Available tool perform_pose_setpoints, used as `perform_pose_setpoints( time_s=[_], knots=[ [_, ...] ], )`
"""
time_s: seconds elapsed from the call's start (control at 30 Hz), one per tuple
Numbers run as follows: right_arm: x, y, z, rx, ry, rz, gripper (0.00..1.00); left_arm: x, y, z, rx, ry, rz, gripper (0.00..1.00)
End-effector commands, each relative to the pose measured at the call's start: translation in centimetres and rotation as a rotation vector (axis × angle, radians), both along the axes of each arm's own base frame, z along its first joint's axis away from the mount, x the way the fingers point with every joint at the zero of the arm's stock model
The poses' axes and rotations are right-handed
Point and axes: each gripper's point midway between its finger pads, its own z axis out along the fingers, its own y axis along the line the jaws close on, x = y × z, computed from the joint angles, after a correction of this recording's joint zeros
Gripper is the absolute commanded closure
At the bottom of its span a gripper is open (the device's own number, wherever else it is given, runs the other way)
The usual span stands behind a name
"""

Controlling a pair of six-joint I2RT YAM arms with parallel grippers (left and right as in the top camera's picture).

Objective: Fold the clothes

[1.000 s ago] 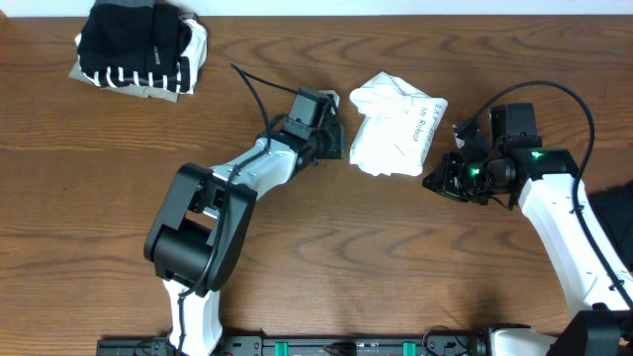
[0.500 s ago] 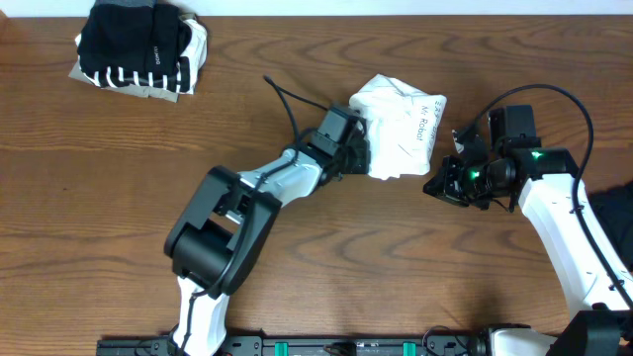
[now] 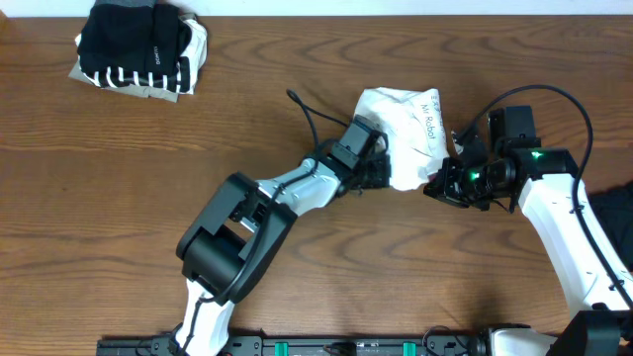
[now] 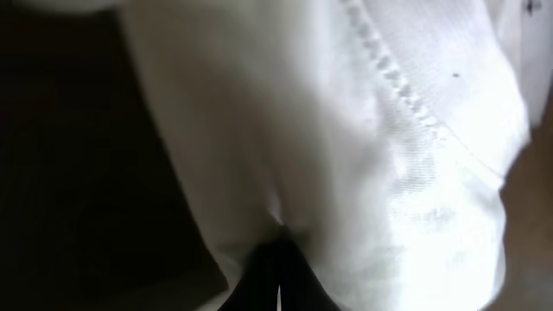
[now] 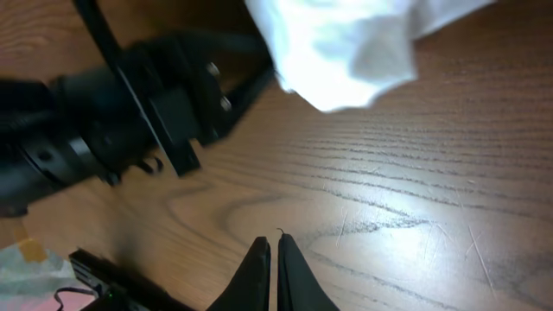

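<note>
A crumpled white T-shirt (image 3: 410, 124) with small dark lettering lies right of the table's middle. My left gripper (image 3: 382, 170) is shut, and its tips press into the shirt's left side. In the left wrist view the closed fingertips (image 4: 277, 250) meet white cloth (image 4: 389, 155), which fills much of the frame. My right gripper (image 3: 436, 184) is at the shirt's lower right corner, shut with nothing in it. In the right wrist view its tips (image 5: 274, 244) hover over bare wood, with the shirt (image 5: 346, 43) ahead and the left arm (image 5: 130, 112) to the left.
A stack of folded clothes (image 3: 138, 49), black, black-and-white striped and beige, sits at the far left corner. The table's far edge (image 3: 396, 14) runs well behind the shirt. A dark object (image 3: 615, 210) shows at the right edge.
My left arm swept right with its gripper shut, reached the shirt and pushed it rightward and more compact. The right arm stayed in place.
</note>
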Motion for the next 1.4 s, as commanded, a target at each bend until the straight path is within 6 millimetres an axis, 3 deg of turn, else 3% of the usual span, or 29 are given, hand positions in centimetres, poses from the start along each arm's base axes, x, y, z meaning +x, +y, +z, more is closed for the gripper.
perform_pose_setpoints(
  time_s=[0.0,0.13,0.27,0.4,0.47,0.57,0.6,0.63,0.7,0.73,0.77,0.9,1.03,1.17,1.37],
  knots=[
    [0.8,-0.1,1.0,-0.004,-0.050,0.008,0.95,-2.8,-0.5,-2.8,0.029,0.102,-0.027,0.94],
    [1.5,-1.0,0.7,-0.062,-0.076,-0.009,0.92,-2.8,-0.9,-1.2,0.012,0.069,-0.043,0.94],
    [2.6,-1.3,0.9,-0.077,-0.126,-0.017,0.83,-2.2,-0.3,1.8,0.032,-0.007,-0.047,0.94],
    [3.6,-1.2,1.5,-0.069,-0.160,-0.036,0.58,-1.1,3.4,5.0,0.156,-0.083,0.065,0.94],
    [4.1,-1.1,1.8,-0.051,-0.168,-0.067,0.51,-0.4,5.4,6.7,0.201,-0.117,0.121,0.94],
    [4.8,-0.2,2.7,0.013,-0.200,-0.066,0.45,0.2,8.4,8.8,0.245,-0.137,0.191,0.83],
    [5.1,0.0,3.0,0.030,-0.210,-0.071,0.43,0.3,9.3,9.2,0.255,-0.135,0.210,0.69],
    [5.4,0.1,3.1,0.036,-0.217,-0.085,0.43,0.5,10.4,9.6,0.265,-0.128,0.232,0.49],
    [5.9,0.2,3.5,0.051,-0.236,-0.092,0.42,0.8,12.4,9.8,0.282,-0.106,0.270,0.29],
    [6.1,0.6,3.8,0.074,-0.248,-0.088,0.42,1.0,13.6,9.8,0.295,-0.089,0.295,0.07],
    [6.4,0.9,4.2,0.101,-0.257,-0.086,0.43,1.2,14.9,9.8,0.309,-0.070,0.321,0.02],
    [7.3,2.3,4.6,0.160,-0.277,-0.077,0.42,1.4,19.5,9.2,0.340,0.021,0.408,0.02],
    [7.9,3.4,3.3,0.169,-0.246,-0.068,0.42,1.5,21.8,9.9,0.297,0.060,0.420,0.02],
    [8.9,4.3,1.3,0.136,-0.197,-0.054,0.42,1.7,22.2,12.7,0.278,-0.048,0.324,0.02],
    [11.0,4.6,-0.4,0.038,-0.149,-0.061,0.41,0.7,23.2,18.9,0.279,-0.253,0.278,0.02]
  ],
)
